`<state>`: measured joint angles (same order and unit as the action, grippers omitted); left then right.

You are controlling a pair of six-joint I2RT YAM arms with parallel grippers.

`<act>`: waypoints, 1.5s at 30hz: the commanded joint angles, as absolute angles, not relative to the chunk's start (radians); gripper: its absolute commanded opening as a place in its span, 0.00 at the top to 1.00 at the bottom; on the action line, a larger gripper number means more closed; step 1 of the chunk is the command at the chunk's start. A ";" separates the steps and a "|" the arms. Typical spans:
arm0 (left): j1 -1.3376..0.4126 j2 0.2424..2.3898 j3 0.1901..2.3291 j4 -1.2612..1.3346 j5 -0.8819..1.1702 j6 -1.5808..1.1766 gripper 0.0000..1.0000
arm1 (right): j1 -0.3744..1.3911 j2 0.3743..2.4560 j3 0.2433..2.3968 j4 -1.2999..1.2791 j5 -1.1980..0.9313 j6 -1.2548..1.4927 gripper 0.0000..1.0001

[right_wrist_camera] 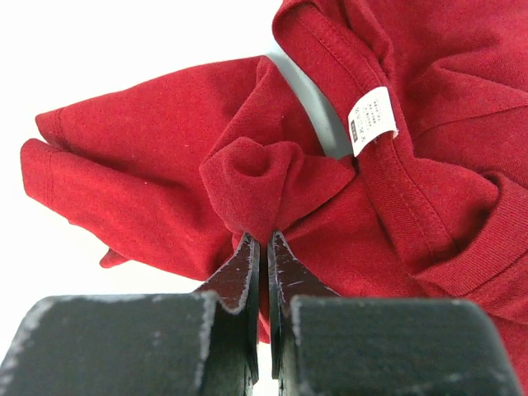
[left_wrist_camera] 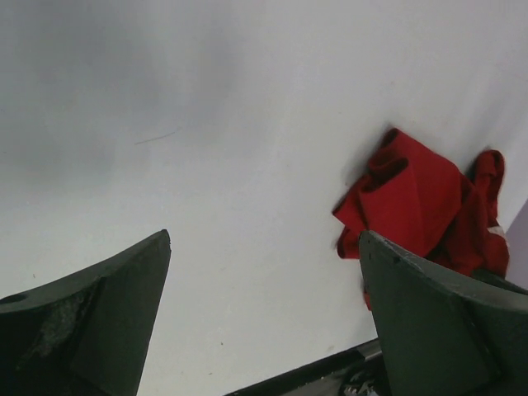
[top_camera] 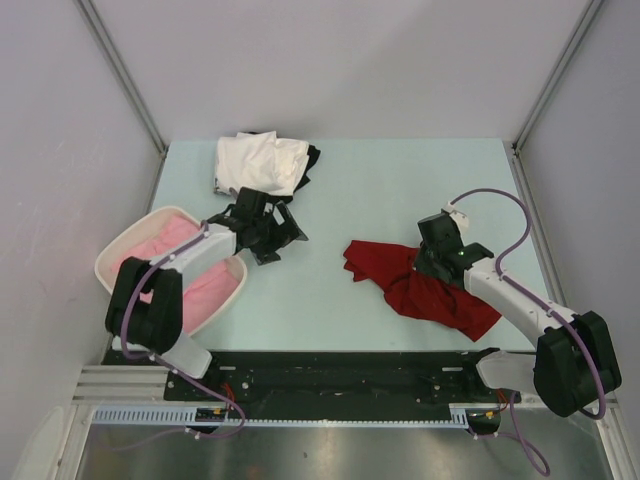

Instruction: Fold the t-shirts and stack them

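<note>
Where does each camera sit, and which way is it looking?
Top external: high behind the arms, looking down at the table; both arms show.
Left wrist: on the left arm, facing across the table to the dark red t-shirt; the open left gripper shows.
Right wrist: on the right arm, close over that shirt; the right gripper pinches a fold.
All three see the dark red t-shirt.

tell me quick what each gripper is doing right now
Left gripper: open, holding nothing.
Right gripper: shut on a fold of the dark red t-shirt.
</note>
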<state>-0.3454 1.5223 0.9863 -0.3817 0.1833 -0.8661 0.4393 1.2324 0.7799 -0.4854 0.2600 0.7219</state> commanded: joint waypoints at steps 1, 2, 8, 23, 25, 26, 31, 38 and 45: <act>-0.342 1.594 1.020 -0.374 0.101 -0.934 0.00 | 0.449 1.224 0.801 -0.491 0.287 0.710 1.00; -0.338 1.603 1.014 -0.385 0.085 -0.940 0.00 | 0.452 1.224 0.801 -0.494 0.290 0.707 1.00; -0.264 1.553 0.908 -0.437 0.032 -0.986 0.00 | 0.462 1.215 0.799 -0.499 0.295 0.696 1.00; -0.178 0.870 0.679 -0.770 -0.066 -1.072 0.00 | 0.483 1.193 0.790 -0.485 0.258 0.693 1.00; -0.178 0.806 0.692 -0.814 -0.063 -1.062 0.00 | 0.483 1.177 0.790 -0.489 0.258 0.692 1.00; -0.178 0.789 0.690 -0.845 -0.064 -1.049 0.00 | 0.485 1.172 0.790 -0.488 0.256 0.690 1.00; -0.169 0.733 0.666 -0.888 -0.100 -1.069 0.00 | 0.483 1.154 0.792 -0.472 0.242 0.701 1.00; -0.167 0.528 0.698 -0.865 -0.280 -1.195 0.00 | 0.485 1.161 0.792 -0.477 0.244 0.690 1.00; -0.105 0.747 0.769 -0.821 -0.368 -1.236 0.00 | 0.485 1.195 0.792 -0.462 0.233 0.681 1.00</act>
